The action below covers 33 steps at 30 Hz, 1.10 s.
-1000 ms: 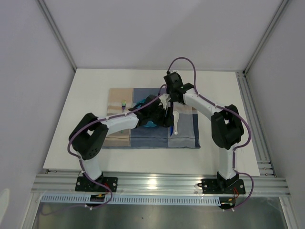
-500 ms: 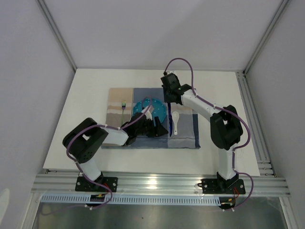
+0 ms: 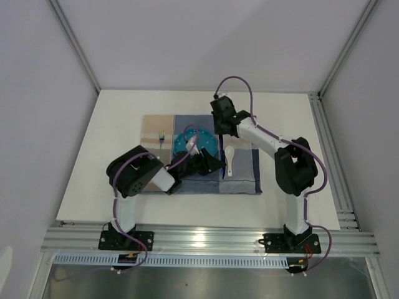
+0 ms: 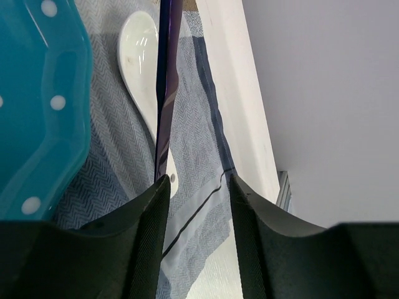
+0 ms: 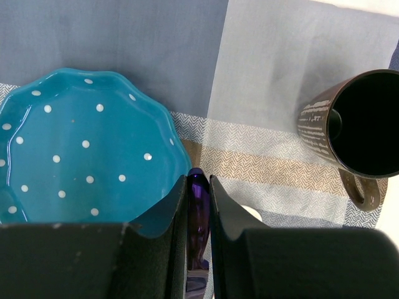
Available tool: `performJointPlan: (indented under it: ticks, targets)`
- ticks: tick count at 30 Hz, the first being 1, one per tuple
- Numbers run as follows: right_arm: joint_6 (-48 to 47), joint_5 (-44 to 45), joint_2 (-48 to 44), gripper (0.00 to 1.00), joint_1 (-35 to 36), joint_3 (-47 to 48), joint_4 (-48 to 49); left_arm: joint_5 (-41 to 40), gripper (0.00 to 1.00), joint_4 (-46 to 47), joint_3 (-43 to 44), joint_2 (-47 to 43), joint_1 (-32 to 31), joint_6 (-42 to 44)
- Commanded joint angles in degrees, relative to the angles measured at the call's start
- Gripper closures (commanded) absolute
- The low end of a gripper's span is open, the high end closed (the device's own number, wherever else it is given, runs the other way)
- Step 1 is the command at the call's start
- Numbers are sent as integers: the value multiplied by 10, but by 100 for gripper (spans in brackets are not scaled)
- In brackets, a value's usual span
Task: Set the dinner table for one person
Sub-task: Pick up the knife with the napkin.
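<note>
Right wrist: right gripper (image 5: 197, 179) has both fingers pinched tight on the end of a purple knife (image 5: 197, 205), no gap on either side. The knife end sits just beside the scalloped rim of the teal polka-dot plate (image 5: 81, 149). Brown mug (image 5: 365, 124) stands upright on the checked placemat (image 5: 274, 68), well to the right of the plate, with its handle pointing toward the bottom of the view.

Left wrist: left gripper (image 4: 199, 187) is partly open and closing, with nothing between the fingers. The knife shows edge-on as a thin dark line running from the top of the frame down to the inner face of the left-hand finger. I can't tell whether it touches that finger, or whether the blade rests on the cloth. White spoon (image 4: 138, 50) lies on the placemat on the far side of the knife from the plate, its handle passing behind the blade.

Top external: the dinner table (image 3: 112, 124) is the white top under everything, rails at the near and right edges, with the placemat at its centre. Plate is mid-placemat, and a small fork (image 3: 162, 136) lies to its left on the beige strip. Both arms reach in over the placemat, right from behind the plate, left from the near side.
</note>
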Motion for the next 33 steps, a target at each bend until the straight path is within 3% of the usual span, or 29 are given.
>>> performJointPlan:
  ticks: [1,11,22,33]
  targets:
    - [14,-11,-27,100,8,-7,0,6,54,85,20,9,4,-18]
    - [10,-8,-31,100,9,-5,1,-5,54,50,9,9,3,5]
    - [6,-6,-29,100,7,-2,-5,-28,55,-17,-29,-51,7,79]
    - [12,-12,-30,100,10,1,-5,-4,56,-63,40,-10,7,87]
